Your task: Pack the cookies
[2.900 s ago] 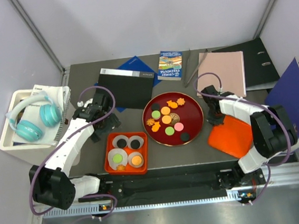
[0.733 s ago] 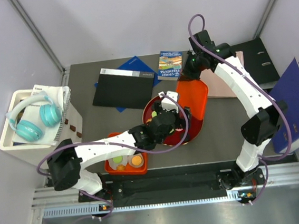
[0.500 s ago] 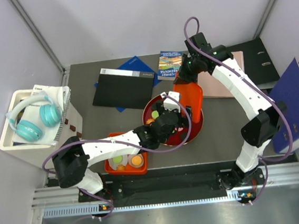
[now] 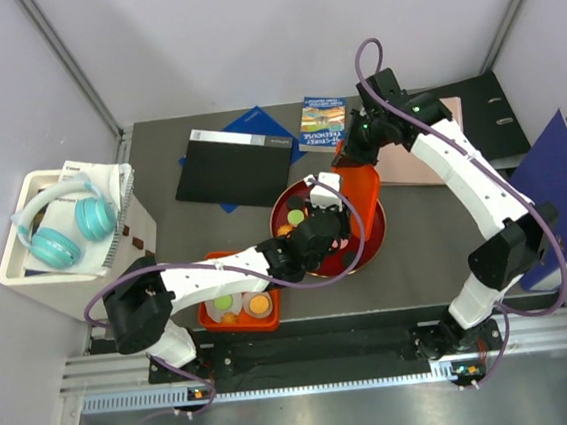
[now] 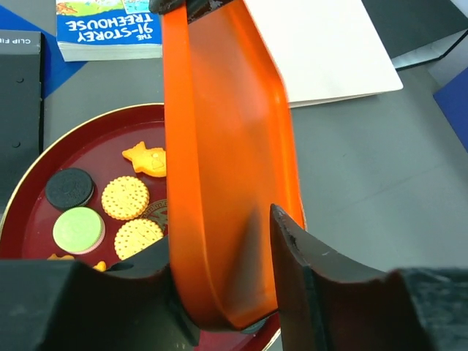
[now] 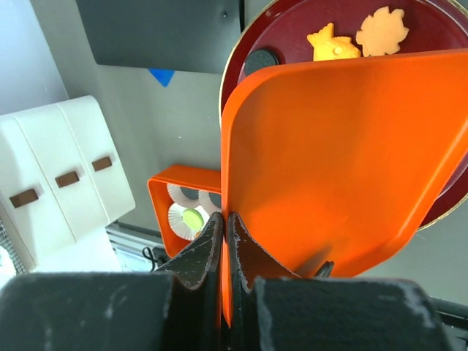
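Cookies lie on the round red plate (image 4: 374, 236): a black disc (image 5: 69, 188), a green disc (image 5: 77, 229), yellow discs (image 5: 125, 197) and an orange fish shape (image 5: 146, 159). Others sit in paper cups in the orange box (image 4: 206, 320), one of them green (image 6: 193, 218). An orange lid (image 4: 362, 190) stands tilted on edge above the plate. My right gripper (image 6: 225, 219) is shut on its upper rim. My left gripper (image 5: 223, 241) reaches over the plate, its fingers closing on both sides of the lid's lower end. The lid hides part of the plate.
White box with teal headphones (image 4: 59, 229) at far left. At the back lie a black folder (image 4: 233, 162), a blue book (image 4: 321, 123), a pink notebook (image 4: 423, 149) and a black binder (image 4: 484, 103). A blue binder (image 4: 562, 186) stands at right.
The right arm has carried the orange lid from the table's right side to above the plate. The left arm has reached over the plate, and its jaws are closing round the lid.
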